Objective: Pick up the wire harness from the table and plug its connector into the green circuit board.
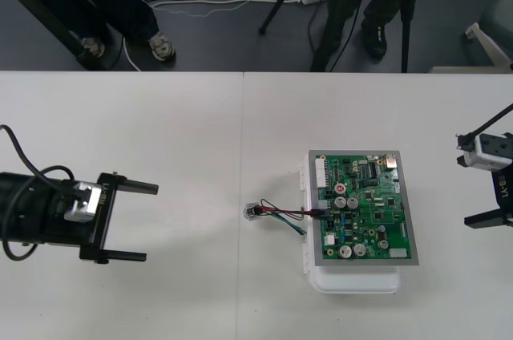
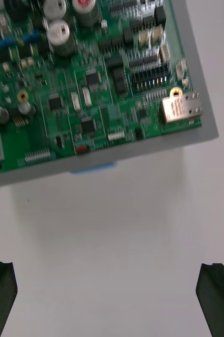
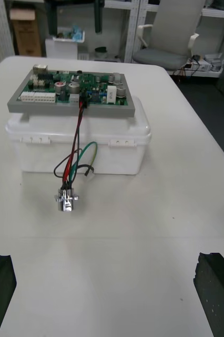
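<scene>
The green circuit board [image 1: 365,208] sits on its white base [image 1: 357,280] right of the table's middle. The harness runs from the board's left edge: its black plug [image 1: 314,212] sits in the board there. In the left wrist view the red and black wires [image 3: 75,152] rise to the plug [image 3: 82,103] in the board [image 3: 72,92]. The round metal socket [image 1: 253,212] [image 3: 65,200] rests on the table left of the base [image 3: 78,145]. My left gripper [image 1: 151,222] [image 3: 107,295] stands open, left of the socket. Right of the board [image 2: 91,79], my right gripper [image 1: 465,188] [image 2: 109,300] is open.
A seam [image 1: 242,155] runs down the table just left of the socket. Bare table lies between the left gripper and the socket, and between the board and the right gripper.
</scene>
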